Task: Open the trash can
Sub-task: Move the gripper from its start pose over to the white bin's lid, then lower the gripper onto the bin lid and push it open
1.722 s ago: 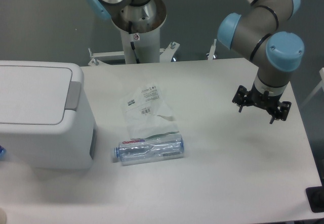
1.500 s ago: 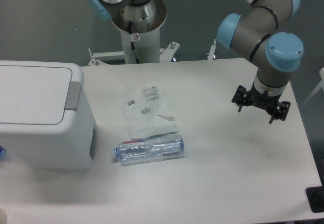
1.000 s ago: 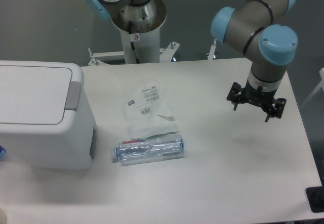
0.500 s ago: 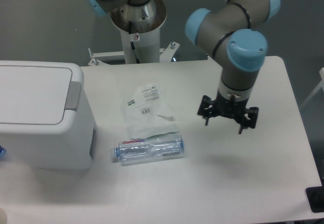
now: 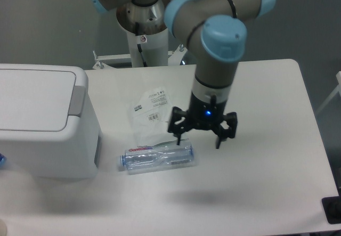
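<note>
- Approach step: the gripper [image 5: 198, 138], jaws apart and empty, hangs above the worktop [image 5: 266, 156] beside the bottle [image 5: 157, 158].
- Next, it likely needs to reach left to the trash can [image 5: 45, 124] and its grey latch tab [image 5: 78, 100]; lid shut.

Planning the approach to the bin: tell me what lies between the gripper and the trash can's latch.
The gripper, open and empty, hangs above the table right of the trash can. Between them lie a clear plastic bottle and a clear plastic bag, both low; a raised path toward the grey latch tab looks unobstructed.

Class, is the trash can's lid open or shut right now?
Shut: the flat lid lies flush on the trash can, with the gripper well away.
</note>
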Robot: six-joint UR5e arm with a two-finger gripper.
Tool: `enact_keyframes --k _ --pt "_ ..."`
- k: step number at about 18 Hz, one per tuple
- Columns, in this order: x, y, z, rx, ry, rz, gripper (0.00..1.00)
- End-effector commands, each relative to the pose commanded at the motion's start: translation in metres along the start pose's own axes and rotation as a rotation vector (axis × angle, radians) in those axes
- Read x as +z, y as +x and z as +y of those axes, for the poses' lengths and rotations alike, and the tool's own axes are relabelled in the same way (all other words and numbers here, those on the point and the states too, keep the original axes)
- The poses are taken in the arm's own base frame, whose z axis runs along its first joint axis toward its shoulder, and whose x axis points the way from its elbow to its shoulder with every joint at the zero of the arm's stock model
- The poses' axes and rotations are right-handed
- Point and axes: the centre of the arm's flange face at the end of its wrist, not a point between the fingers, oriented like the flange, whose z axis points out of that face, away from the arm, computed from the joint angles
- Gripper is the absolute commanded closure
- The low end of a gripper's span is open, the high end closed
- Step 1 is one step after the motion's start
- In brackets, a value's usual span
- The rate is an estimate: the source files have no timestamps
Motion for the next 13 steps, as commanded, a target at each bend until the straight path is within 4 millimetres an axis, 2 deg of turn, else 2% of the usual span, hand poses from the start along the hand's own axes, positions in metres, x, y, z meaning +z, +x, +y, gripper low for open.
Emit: enact_keyframes --k 2,4,6,10,13 --pt "-0.005 0.040 -0.002 0.024 0.010 0.028 0.00" --pt "-0.010 0.068 0.000 0.055 0.017 0.051 0.00" --pt "-0.028 0.090 0.009 0.066 0.048 0.111 0.00" --pt "-0.054 0.113 0.040 0.076 0.066 0.139 0.00" --pt "-0.046 0.116 0.055 0.071 0.048 0.141 0.00"
